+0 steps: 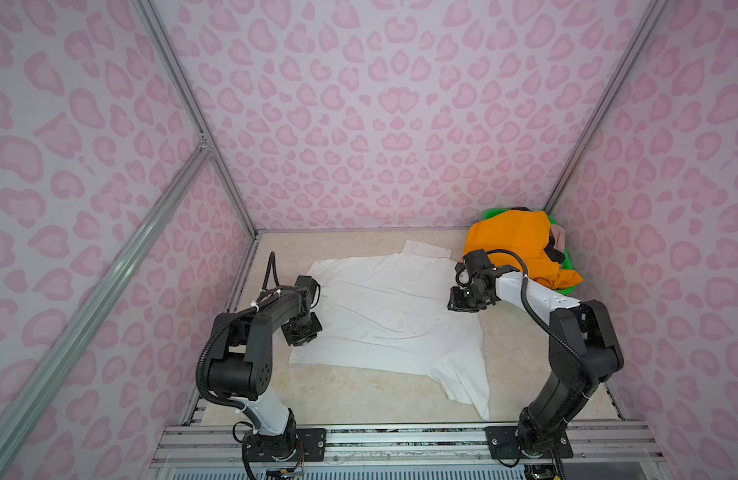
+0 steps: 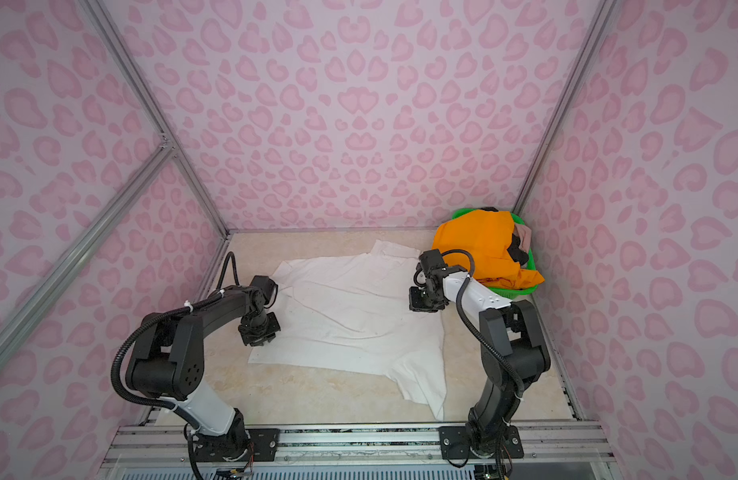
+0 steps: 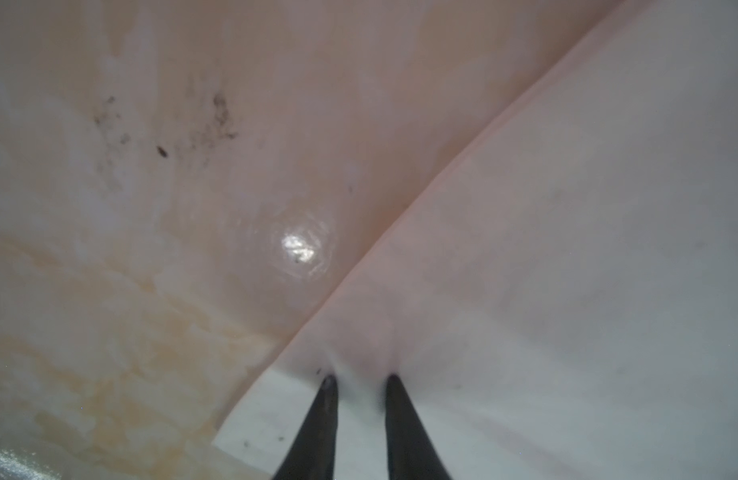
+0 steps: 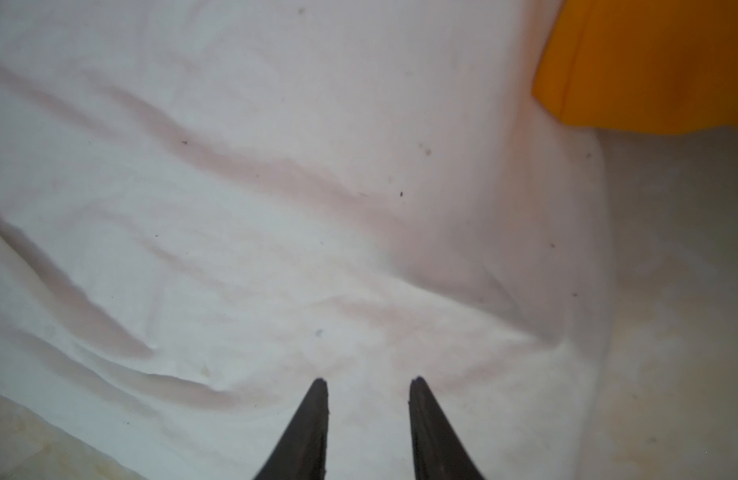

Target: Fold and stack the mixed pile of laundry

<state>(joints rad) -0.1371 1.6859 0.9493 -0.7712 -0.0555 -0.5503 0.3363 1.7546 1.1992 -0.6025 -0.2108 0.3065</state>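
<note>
A white T-shirt (image 1: 392, 316) (image 2: 350, 316) lies spread on the table, creased, no print showing. At its left edge my left gripper (image 1: 303, 337) (image 2: 260, 336) points down; in the left wrist view the left gripper (image 3: 361, 380) is closing on a puckered ridge of the T-shirt (image 3: 567, 249) near the hem. My right gripper (image 1: 463, 305) (image 2: 421, 305) hangs over the shirt's right edge; in the right wrist view the right gripper (image 4: 367, 382) is open over flat cloth (image 4: 276, 208). Orange shorts (image 1: 521, 245) (image 2: 483, 245) (image 4: 650, 62) top the pile at back right, with a black piece (image 1: 552, 249) and a beige-pink piece (image 1: 560, 235).
A green mesh basket (image 1: 567, 287) (image 2: 509, 293) holds the pile in the back right corner. Pink patterned walls close in the beige table (image 1: 359, 395) (image 3: 192, 208) on three sides. A metal rail (image 1: 400, 436) with both arm bases runs along the front.
</note>
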